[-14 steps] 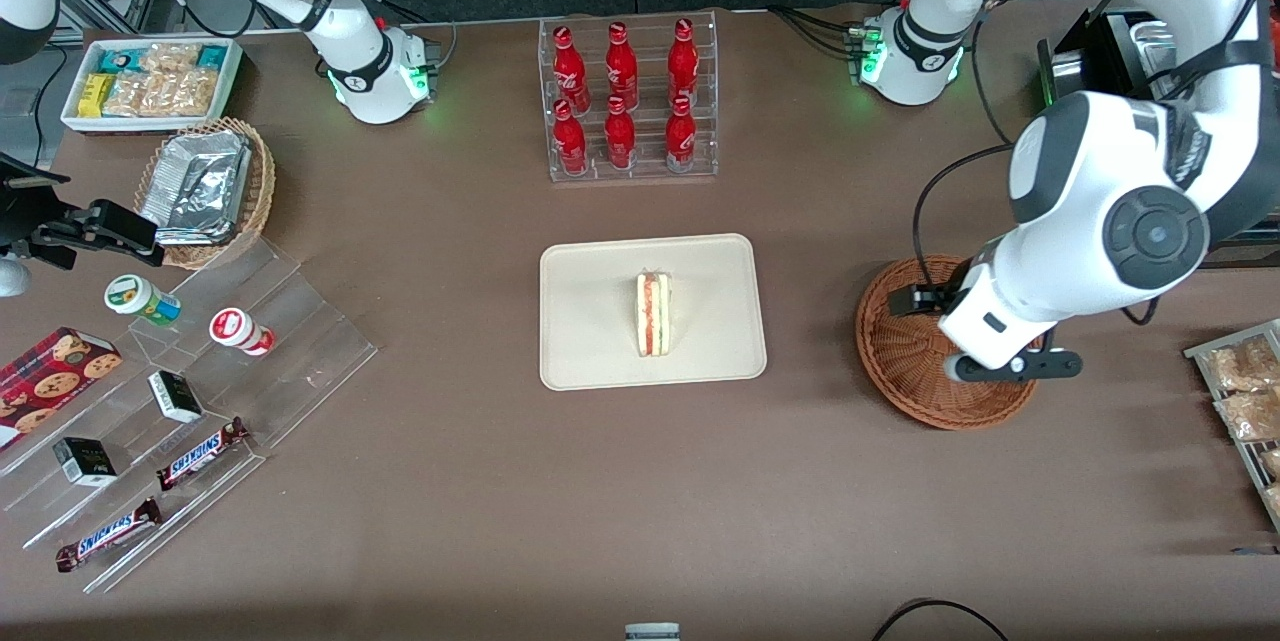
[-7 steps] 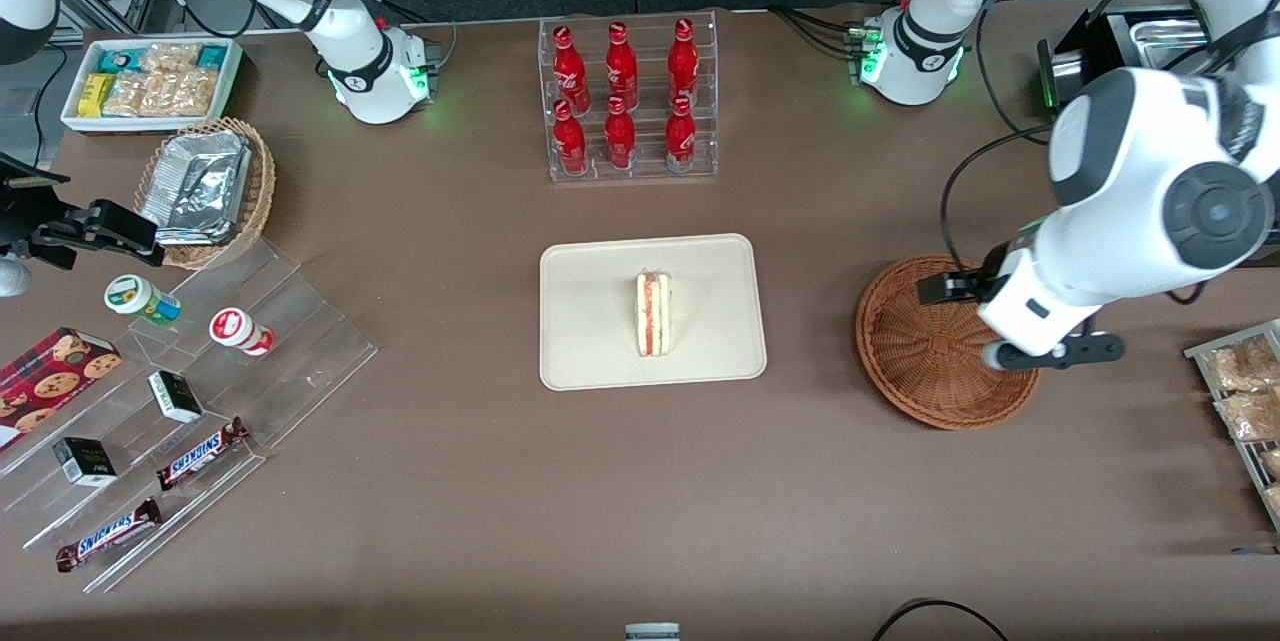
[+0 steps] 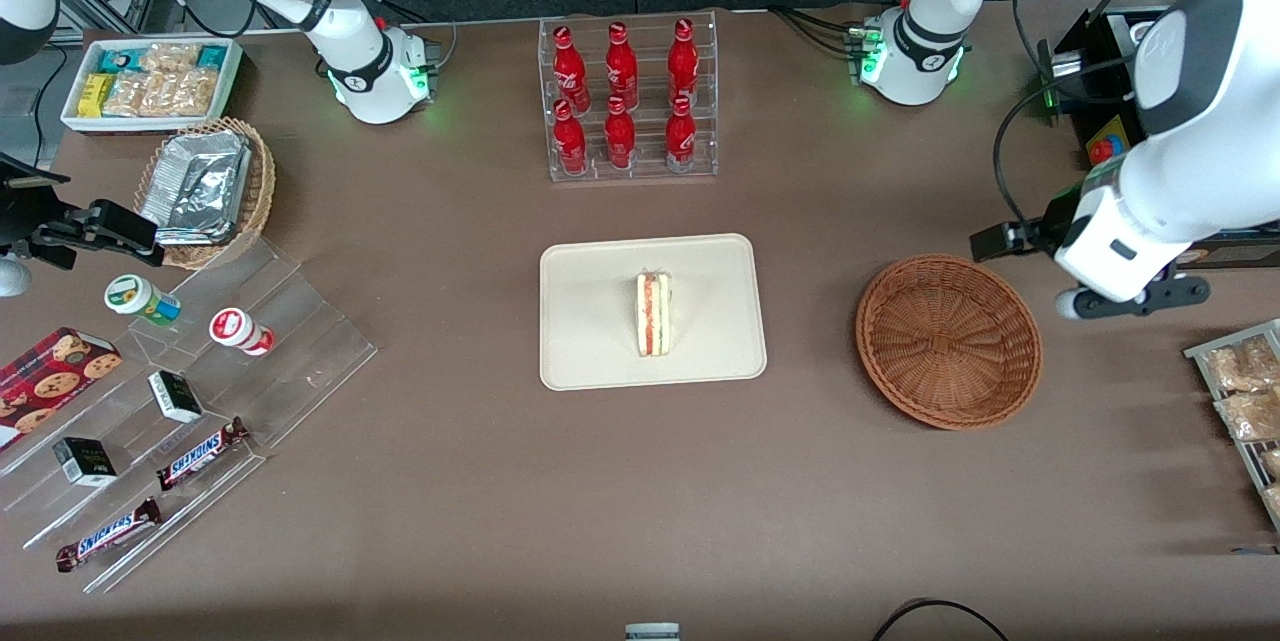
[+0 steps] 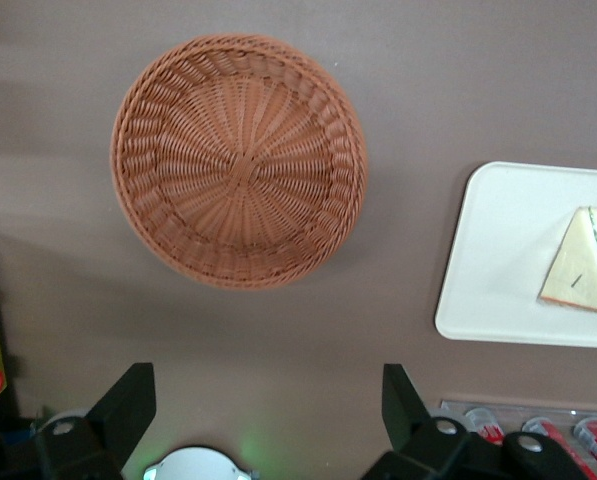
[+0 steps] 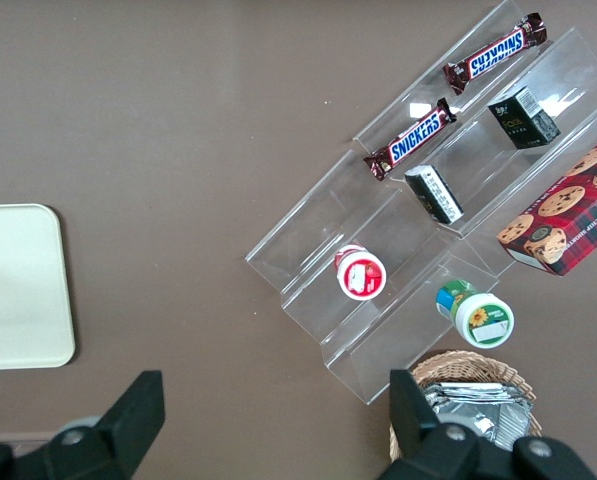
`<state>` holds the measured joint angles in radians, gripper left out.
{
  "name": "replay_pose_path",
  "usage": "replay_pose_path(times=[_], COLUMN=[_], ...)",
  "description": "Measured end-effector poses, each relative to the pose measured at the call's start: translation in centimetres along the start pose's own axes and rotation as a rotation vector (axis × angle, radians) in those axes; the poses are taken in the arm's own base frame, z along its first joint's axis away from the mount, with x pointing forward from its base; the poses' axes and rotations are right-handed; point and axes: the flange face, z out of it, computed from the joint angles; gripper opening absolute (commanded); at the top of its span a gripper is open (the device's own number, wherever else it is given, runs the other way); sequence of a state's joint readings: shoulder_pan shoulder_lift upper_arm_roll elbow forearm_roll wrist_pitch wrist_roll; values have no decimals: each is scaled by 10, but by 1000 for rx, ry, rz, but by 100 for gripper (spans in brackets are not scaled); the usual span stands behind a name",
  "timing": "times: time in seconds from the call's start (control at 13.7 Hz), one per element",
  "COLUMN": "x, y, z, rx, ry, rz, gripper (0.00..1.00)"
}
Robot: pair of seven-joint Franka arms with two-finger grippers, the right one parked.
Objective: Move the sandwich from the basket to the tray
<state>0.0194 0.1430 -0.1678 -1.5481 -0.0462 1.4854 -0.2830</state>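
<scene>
In the front view the sandwich (image 3: 654, 313) stands on its edge on the tray (image 3: 590, 361), a little toward the working arm's side of the tray's middle and clear of every rim; the tray itself lies near the middle of the bench, nearer the camera than the rack of red bottles (image 3: 627, 97). The basket (image 3: 948, 341) sits well apart from the tray, toward the working arm's end of the bench, and holds nothing. The gripper (image 3: 1130, 301) hangs above the bare bench just past the basket's rim, toward the working arm's end, carrying nothing. In the left wrist view the basket (image 4: 238, 160) shows its whole woven floor bare, the tray's rounded corner (image 4: 468, 320) lies well apart from it, and the sandwich (image 4: 581, 265) rests inside that tray; the gripper (image 4: 268, 410) has its two fingers (image 4: 128, 400) spread wide apart with only bench surface between them. The right wrist view shows only a corner of the tray (image 5: 18, 290) and a clear stepped stand (image 5: 398, 250) holding snack items, nothing that bears on the task. Judging by this, the placing is done and the step in hand is the retreat; what the next move calls for is merely parking the arm away from the basket, with no further grasp needed.
</scene>
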Motion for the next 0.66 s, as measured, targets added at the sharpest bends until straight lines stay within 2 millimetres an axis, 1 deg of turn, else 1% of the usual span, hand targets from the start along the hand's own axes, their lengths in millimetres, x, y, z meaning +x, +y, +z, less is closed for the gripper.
replay_pose_path(times=[0.36,0.51,0.66], x=[-29,-36,-38], y=[-26,-37,-40], z=[-25,-34,-35], rx=[3,5,18], ry=[23,41,48], rz=[-41,-58,-62], gripper=[100,100,100])
